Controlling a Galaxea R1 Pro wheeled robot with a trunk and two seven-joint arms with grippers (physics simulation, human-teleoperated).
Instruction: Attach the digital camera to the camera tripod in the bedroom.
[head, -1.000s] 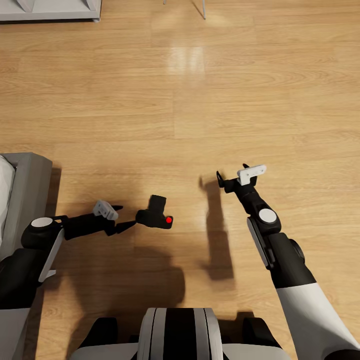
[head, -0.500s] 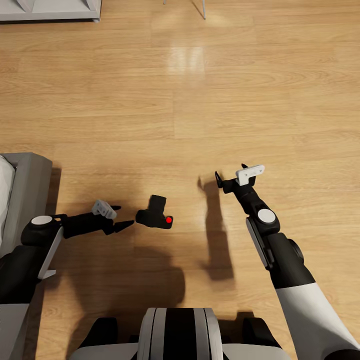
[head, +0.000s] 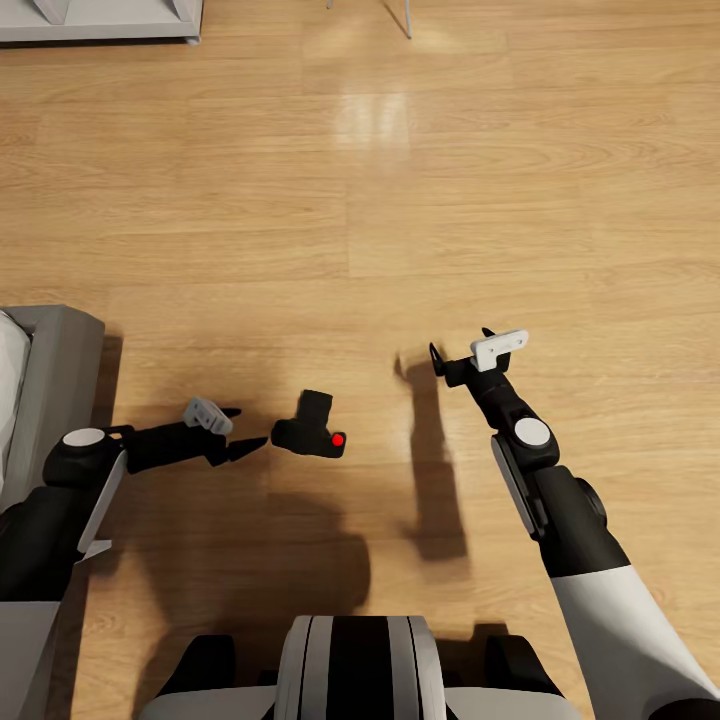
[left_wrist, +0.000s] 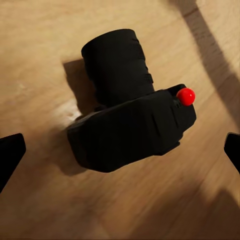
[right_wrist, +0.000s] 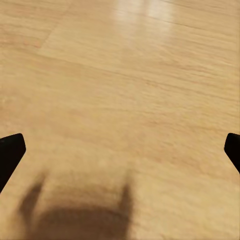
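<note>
One digital camera (head: 311, 428) lies on the wood floor (head: 400, 200), lens pointing far, red button (head: 338, 440) on its right. Two hands: left hand (head: 245, 432) just left of the camera, fingers spread apart, not touching; right hand (head: 460, 350) well right, fingers apart, holding nothing. Left wrist view shows the camera (left_wrist: 131, 125) between the fingertips (left_wrist: 10, 152); right wrist view shows bare floor (right_wrist: 125, 90). Grey bed corner (head: 50, 370) at left.

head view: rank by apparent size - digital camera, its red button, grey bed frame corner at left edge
1. Grey bed frame corner, cut off by the view's edge.
2. Digital camera.
3. Red button, by far the smallest.
</note>
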